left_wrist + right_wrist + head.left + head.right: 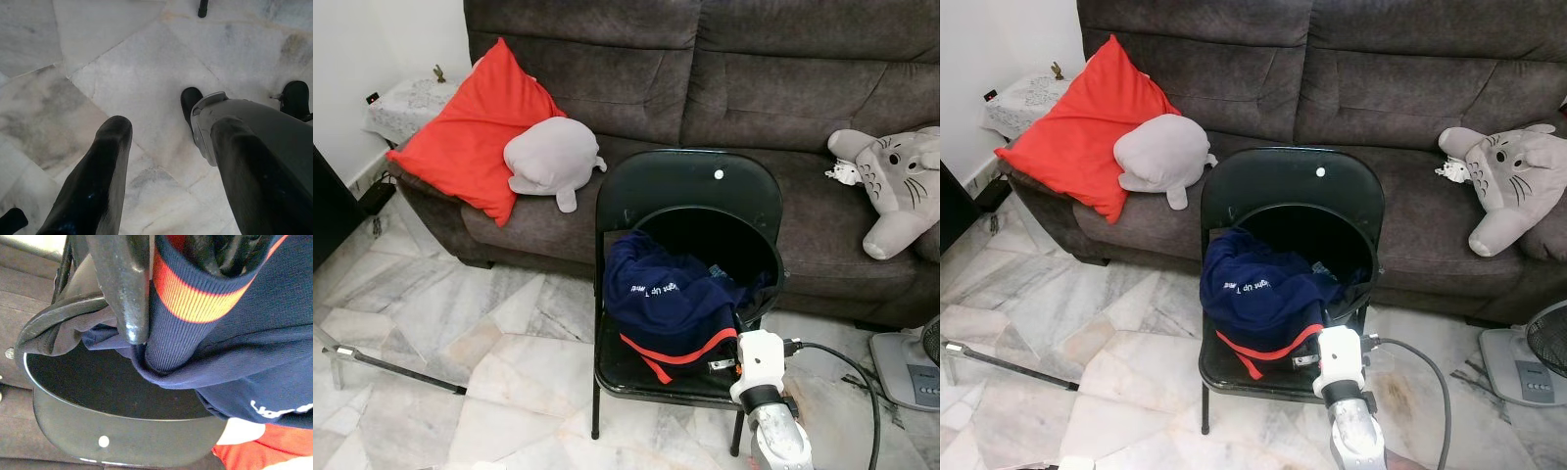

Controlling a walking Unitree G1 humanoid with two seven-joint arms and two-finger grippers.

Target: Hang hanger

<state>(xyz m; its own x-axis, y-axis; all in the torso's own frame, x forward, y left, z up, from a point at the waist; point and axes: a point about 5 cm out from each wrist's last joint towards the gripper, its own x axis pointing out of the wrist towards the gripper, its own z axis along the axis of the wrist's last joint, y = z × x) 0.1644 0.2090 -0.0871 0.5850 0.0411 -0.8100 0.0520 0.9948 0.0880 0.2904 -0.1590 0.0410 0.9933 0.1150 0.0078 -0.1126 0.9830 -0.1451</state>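
Your right gripper [146,308] is at the front right corner of the black folding chair [685,191], with its silver arm coming up from below toward the seat. In the right wrist view you see one black finger [124,289] pressed against a fold of the navy garment [671,294], right beside its orange-red band [195,298]. The fingers look clamped on that fold, with the cloth bunched between them.

The garment lies heaped on the chair seat, spilling out of a round black basket [744,240] that sits tipped against the chair back, its opening facing you. White lettering shows on the navy cloth near the seat's left edge. You cannot make out a hanger anywhere in the pile; if one is there, the cloth hides it.

Your left gripper [166,147] hangs over the marble floor [460,362], fingers set well apart and holding nothing.

Behind the chair stands a dark grey sofa [754,78]. A red cushion [470,127] and a grey plush [553,157] rest at its left end, and a grey plush with whiskers [896,181] at its right end. A fan base [911,367] stands on the floor by the sofa's right corner.
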